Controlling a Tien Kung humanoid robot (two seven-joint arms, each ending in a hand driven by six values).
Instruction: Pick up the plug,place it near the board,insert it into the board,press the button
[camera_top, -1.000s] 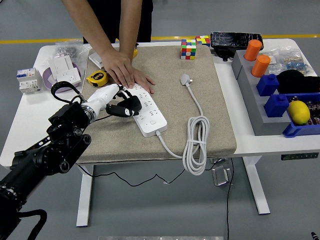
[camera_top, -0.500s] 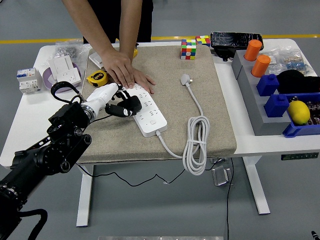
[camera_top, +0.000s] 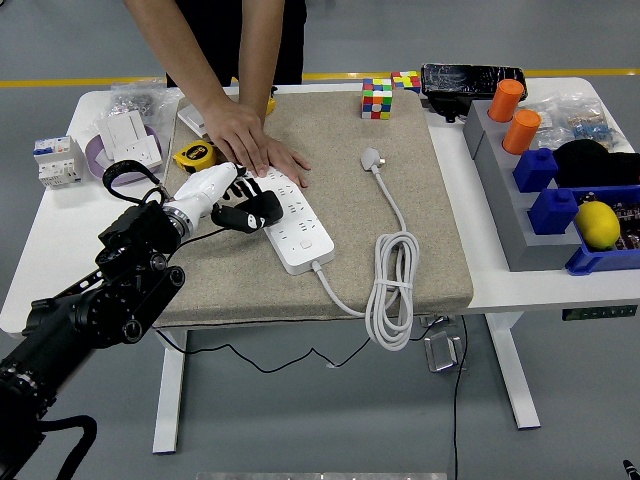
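Note:
A white power strip (camera_top: 297, 222) lies diagonally on the tan mat (camera_top: 330, 200). A person's hand (camera_top: 255, 148) presses flat on its far end. My left hand (camera_top: 222, 200) is curled around a black plug (camera_top: 254, 210), holding it over the strip's left part. I cannot tell whether the prongs sit in a socket. The strip's own white cord (camera_top: 392, 285) lies coiled on the mat, its white plug (camera_top: 372, 158) further back.
A yellow tape measure (camera_top: 193, 155), white switch parts (camera_top: 128, 138) and a breaker (camera_top: 56, 160) lie at the left. Rubik's cubes (camera_top: 378, 98) stand at the back. Grey and blue bins (camera_top: 545, 205) with orange cylinders (camera_top: 513, 115) and a lemon (camera_top: 598, 224) fill the right.
My left hand with the black plug has barely moved. The person's hand has stayed where it was.

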